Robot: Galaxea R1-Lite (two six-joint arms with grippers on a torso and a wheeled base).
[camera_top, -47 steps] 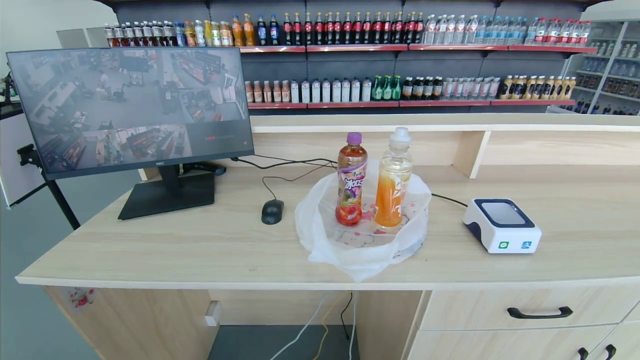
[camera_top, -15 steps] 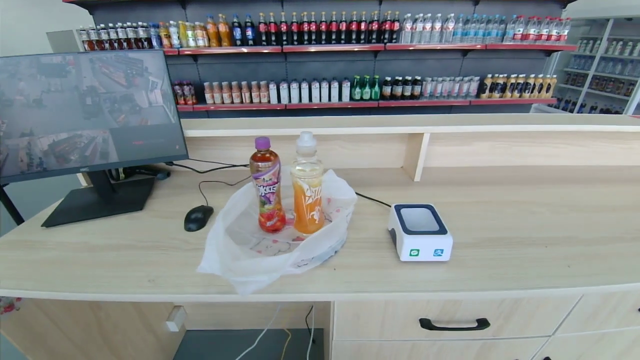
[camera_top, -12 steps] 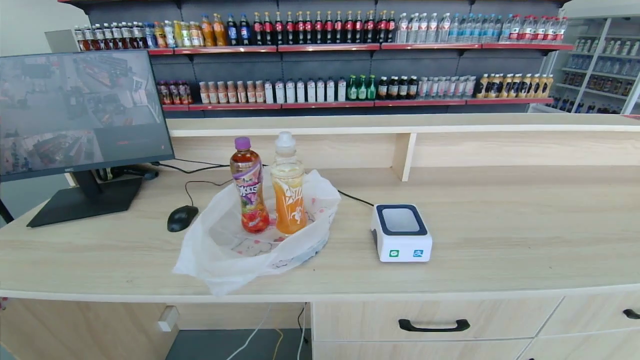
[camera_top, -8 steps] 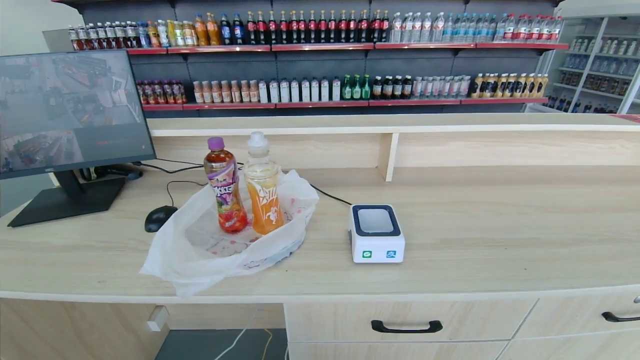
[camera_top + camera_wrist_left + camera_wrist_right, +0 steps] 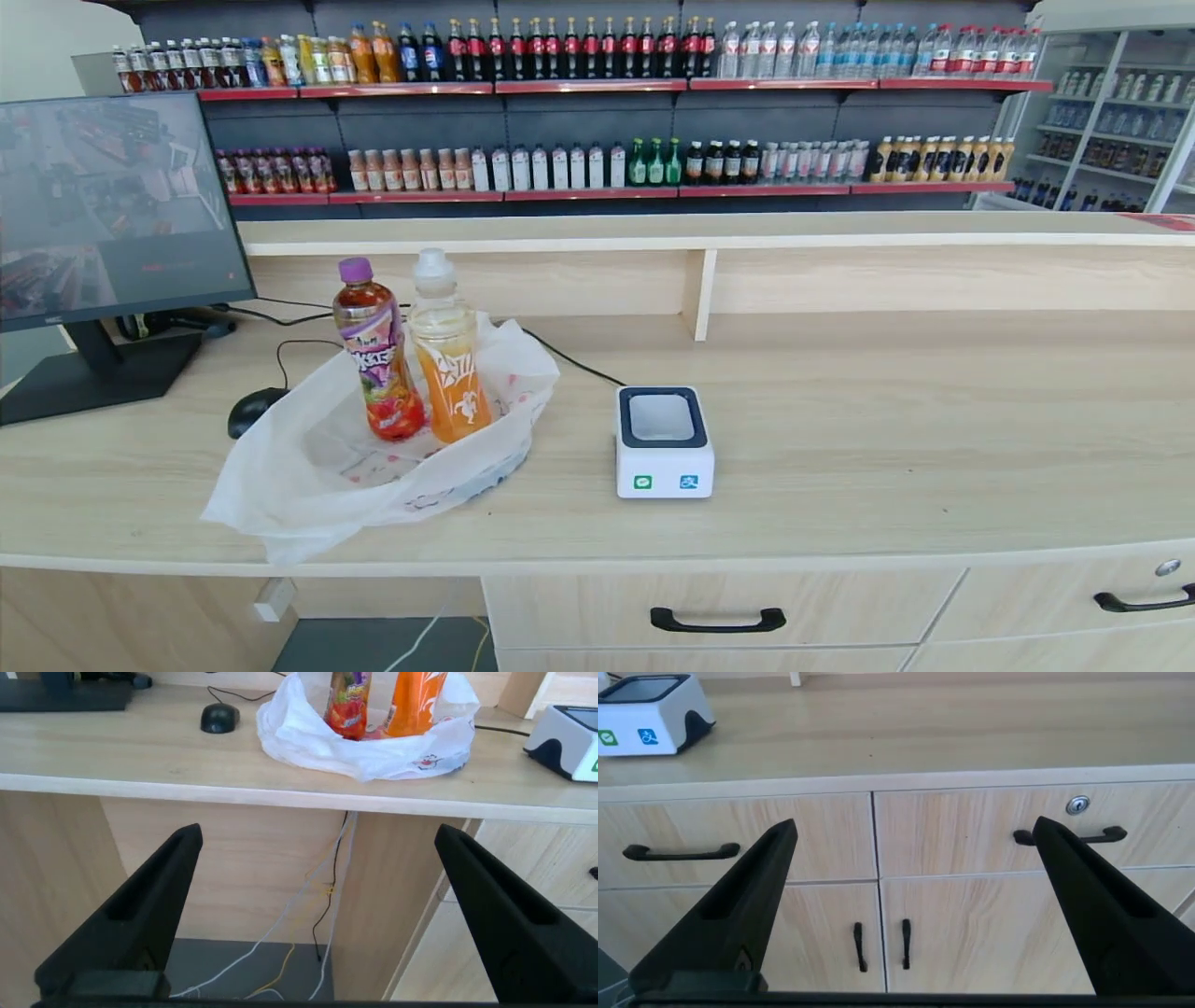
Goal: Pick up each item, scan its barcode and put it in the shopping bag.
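Left tool (image 5: 316, 833): fingers wide apart, empty. It sits low in front of the bench (image 5: 887, 420), below top level, facing the cable bay. The bag (image 5: 308, 467) is up on the bench beyond it.

Right tool (image 5: 915, 826): also spread, empty, low before the drawers (image 5: 971, 840). The scanner (image 5: 663, 443) is up on the bench beyond it.

Head view: bag left of centre, with the purple-cap bottle (image 5: 378, 364) and orange bottle (image 5: 448, 364) upright inside it, side by side. Scanner just right of the bag, not touching. Mouse (image 5: 254, 411) at the bag's left edge.
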